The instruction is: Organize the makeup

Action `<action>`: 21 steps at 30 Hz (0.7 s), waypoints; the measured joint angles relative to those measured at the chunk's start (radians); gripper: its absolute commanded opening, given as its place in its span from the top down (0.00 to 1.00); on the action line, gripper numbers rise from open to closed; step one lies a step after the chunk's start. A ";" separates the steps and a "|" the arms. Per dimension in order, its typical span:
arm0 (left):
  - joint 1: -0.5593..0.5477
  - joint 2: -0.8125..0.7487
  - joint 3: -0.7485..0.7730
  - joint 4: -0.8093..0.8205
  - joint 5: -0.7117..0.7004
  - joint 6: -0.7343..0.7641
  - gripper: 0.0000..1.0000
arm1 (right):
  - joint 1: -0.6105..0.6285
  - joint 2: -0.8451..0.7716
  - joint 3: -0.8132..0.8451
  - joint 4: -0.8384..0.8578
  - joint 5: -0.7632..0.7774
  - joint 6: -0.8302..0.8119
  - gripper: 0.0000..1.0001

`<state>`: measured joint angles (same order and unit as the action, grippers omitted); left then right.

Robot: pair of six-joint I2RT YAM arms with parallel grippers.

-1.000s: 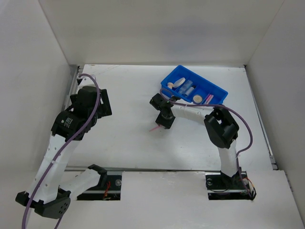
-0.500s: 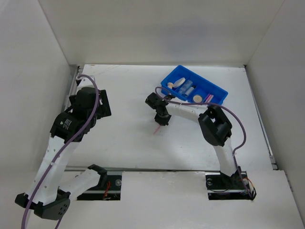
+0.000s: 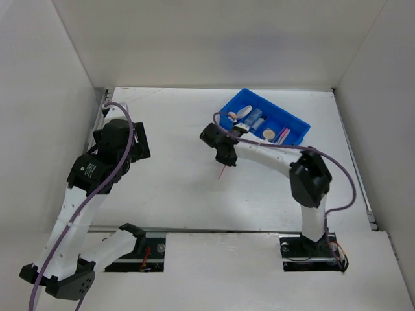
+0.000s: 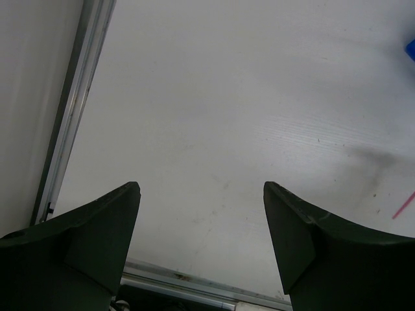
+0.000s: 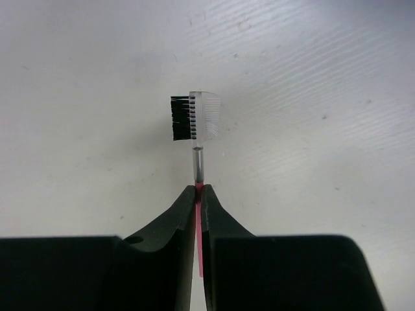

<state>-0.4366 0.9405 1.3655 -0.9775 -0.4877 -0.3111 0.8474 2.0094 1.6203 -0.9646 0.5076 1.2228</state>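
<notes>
The pink-handled brow brush (image 5: pixel 196 123), with black bristles on one side of its head and a clear comb on the other, was pinched by its handle between the right fingers (image 5: pixel 178 217), which were closed tight on it. It hung over the worktop (image 3: pixel 168 181), near the blue bin (image 3: pixel 290 121) that held two clear vials (image 3: pixel 254 118), a compact (image 3: pixel 268 133) and a pink stick (image 3: pixel 283 135). The left fingers (image 4: pixel 107 220) were spread wide over bare worktop, well apart from the bin.

We note brush (image 5: pixel 198 162) pink at handle, silver at neck, black bristles, clear comb teeth. Right gripper (image 5: pixel 198 194) black. Bin (image 3: pixel 280 109) blue. Table (image 3: pixel 168 129) white. Cables (image 3: pixel 117 103) purple.
</notes>
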 measured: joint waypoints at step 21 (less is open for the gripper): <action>0.000 0.024 0.000 0.000 0.000 0.007 0.26 | -0.652 -0.168 -0.034 0.130 0.084 -0.388 0.87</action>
<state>-0.4366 0.9642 1.3655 -0.9775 -0.4873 -0.3038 0.1951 1.8412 1.5867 -0.8349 0.5915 0.8345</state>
